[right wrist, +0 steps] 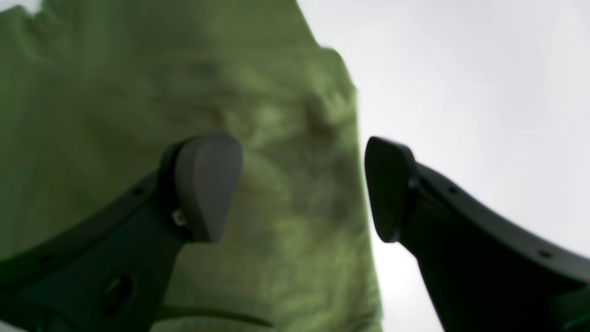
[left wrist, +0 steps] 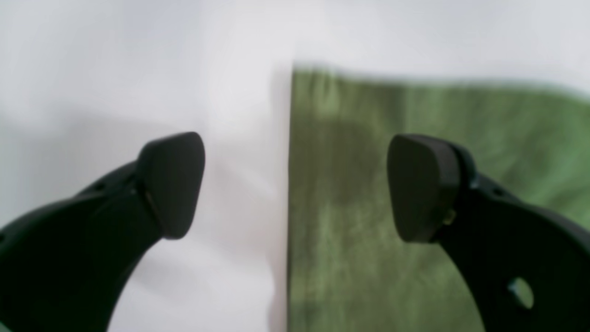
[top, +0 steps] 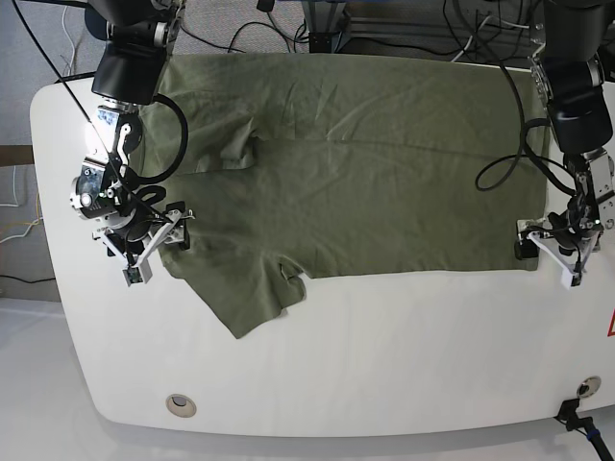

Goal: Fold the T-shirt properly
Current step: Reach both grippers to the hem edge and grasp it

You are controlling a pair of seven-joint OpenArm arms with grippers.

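Lay spread flat across the table: the T-shirt. Poised wide and empty at opposite near edges: left hand, right hand. Pinching both edges judged next, first fold not begun.

We see bare table along the whole near side, free for passage. T-shirt covers the far half, w/ arms & cables crowding both far corners. Left gripper straddles the hem corner, right gripper the sleeve edge; both gape wide.
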